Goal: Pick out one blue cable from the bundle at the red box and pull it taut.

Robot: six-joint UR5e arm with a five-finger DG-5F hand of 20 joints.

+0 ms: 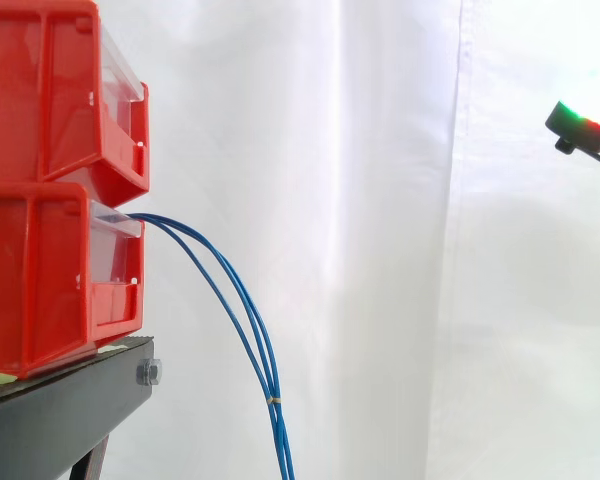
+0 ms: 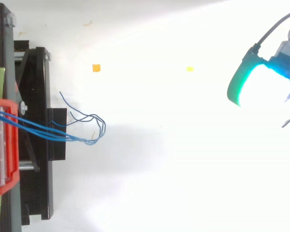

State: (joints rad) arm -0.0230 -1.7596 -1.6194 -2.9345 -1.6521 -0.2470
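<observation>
At the lower red plastic bin (image 1: 40,290), thin blue cables (image 1: 230,300) hang slack beside the black metal stand (image 1: 60,410). The robot hand (image 2: 238,86) is well apart from them, and it is open.

Cropped by the right edge, bleached by glare: hand (image 2: 239,89). Far from hand, cut by the bottom edge: blue cables (image 1: 276,420), lower ends unseen.

Level side, overhead; shared red bins (image 1: 40,280)
</observation>
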